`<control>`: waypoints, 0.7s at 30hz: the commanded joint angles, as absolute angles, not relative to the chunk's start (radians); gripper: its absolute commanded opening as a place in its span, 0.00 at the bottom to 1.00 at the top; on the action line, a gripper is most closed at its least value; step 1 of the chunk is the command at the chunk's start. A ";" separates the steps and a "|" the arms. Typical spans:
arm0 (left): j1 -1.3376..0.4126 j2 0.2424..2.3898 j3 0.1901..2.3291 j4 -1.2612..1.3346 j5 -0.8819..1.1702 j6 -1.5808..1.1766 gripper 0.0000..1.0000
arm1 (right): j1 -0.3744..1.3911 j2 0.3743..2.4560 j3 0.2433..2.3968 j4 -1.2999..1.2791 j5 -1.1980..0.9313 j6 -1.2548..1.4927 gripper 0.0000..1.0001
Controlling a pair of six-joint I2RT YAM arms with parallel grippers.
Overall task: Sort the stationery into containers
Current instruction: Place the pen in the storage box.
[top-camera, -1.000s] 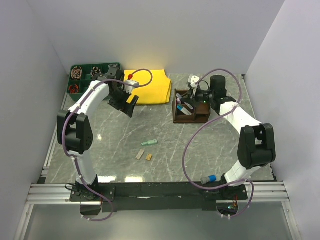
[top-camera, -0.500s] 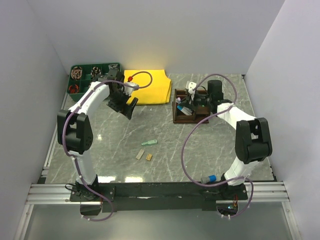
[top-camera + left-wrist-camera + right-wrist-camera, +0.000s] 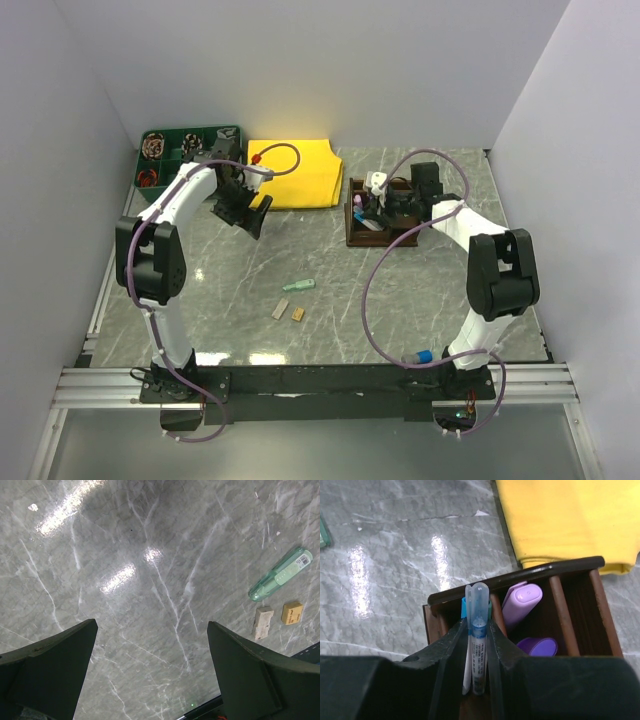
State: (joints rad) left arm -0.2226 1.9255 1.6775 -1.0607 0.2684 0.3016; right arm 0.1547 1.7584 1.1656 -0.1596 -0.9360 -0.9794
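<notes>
The dark brown wooden organiser stands at the back right. My right gripper hangs over it, starting to open around a clear-capped marker pen, which it holds upright above the organiser's left compartment. Two purple markers stand in the compartment beside it. A green marker and two tan eraser blocks lie on the marble mid-table. They also show in the left wrist view: marker, blocks. My left gripper is open and empty above bare marble.
A yellow cloth lies at the back, just left of the organiser. A green divided tray with coiled round items stands at the back left. A small blue-capped item sits by the right arm's base.
My right gripper has moved down, over the organiser's left side, with the clear-capped marker. The left arm has shifted only slightly.
</notes>
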 commanded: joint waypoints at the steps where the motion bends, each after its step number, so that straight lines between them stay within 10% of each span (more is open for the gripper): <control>1: -0.221 1.924 1.710 -1.060 0.299 0.310 0.99 | 0.147 1.741 1.181 -0.178 -0.904 -1.008 0.34; 5: -0.221 1.924 1.721 -1.046 0.278 0.308 0.99 | 0.147 1.698 1.180 -0.193 -0.907 -0.996 0.54; 21: -0.271 1.628 1.426 -0.910 0.308 0.256 0.99 | 0.209 1.320 1.155 -0.337 -0.816 -0.854 0.62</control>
